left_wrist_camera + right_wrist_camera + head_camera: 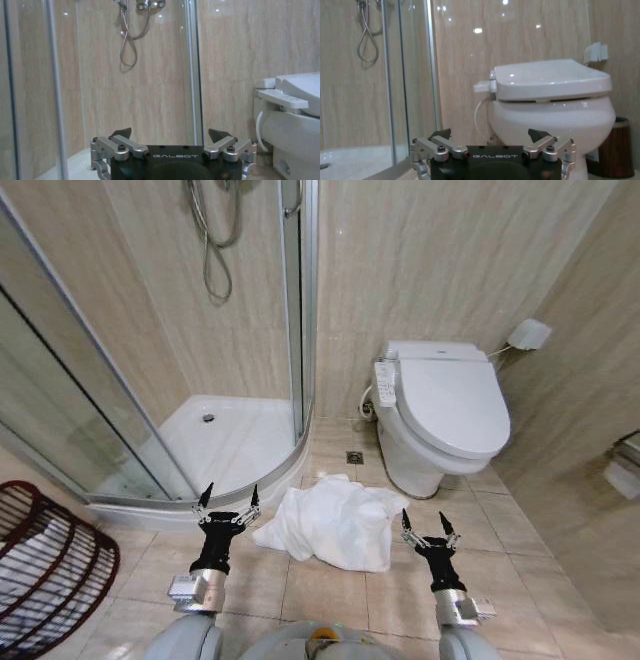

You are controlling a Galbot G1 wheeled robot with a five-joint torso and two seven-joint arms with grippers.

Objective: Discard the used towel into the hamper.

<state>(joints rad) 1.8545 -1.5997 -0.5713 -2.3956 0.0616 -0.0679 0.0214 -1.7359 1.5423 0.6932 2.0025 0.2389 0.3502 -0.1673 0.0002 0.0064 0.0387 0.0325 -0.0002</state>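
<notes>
A crumpled white towel (335, 520) lies on the tiled floor between my two arms, in front of the toilet. The hamper (45, 565), a dark reddish-brown open-weave basket, stands at the far left with white cloth inside. My left gripper (228, 498) hovers open just left of the towel, near the shower step. On the towel's right side my right gripper (428, 523) is open too. Both hold nothing. The left wrist view has my left gripper (170, 134) facing the shower wall; the right wrist view has my right gripper (490, 134) facing the toilet.
A white toilet (445, 415) stands beyond the towel to the right. A glass shower enclosure (200, 430) with a raised white tray fills the left and centre. A floor drain (354, 457) sits near the toilet. A small brown bin (615, 150) stands beside the toilet.
</notes>
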